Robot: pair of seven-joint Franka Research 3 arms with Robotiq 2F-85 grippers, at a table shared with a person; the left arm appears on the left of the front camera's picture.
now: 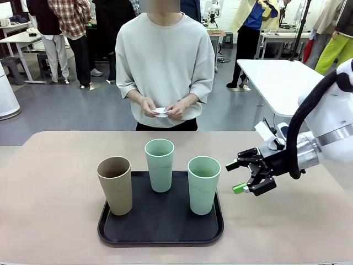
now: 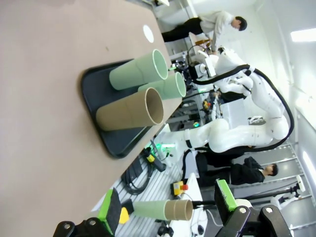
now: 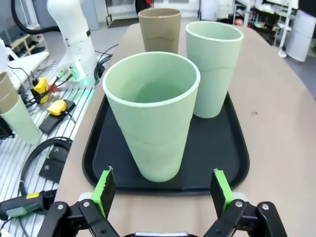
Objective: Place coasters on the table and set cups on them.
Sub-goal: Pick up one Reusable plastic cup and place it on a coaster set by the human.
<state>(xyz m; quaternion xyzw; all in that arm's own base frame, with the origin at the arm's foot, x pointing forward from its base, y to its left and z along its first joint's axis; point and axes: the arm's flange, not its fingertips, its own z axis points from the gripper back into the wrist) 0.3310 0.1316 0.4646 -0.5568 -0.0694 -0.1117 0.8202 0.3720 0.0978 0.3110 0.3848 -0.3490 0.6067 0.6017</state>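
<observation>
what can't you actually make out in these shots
- Front view: the coasters are mostly covered by the person's hands; their number is unclear.
- Right wrist view: the base of the tan cup is hidden behind the near mint cup.
- Left wrist view: much of the tray lies behind the tan cup.

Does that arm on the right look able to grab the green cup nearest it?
Probably yes. The right tool stands open beside that green cup, facing it, with nothing between them; the other green cup sits farther back on the tray.
</observation>
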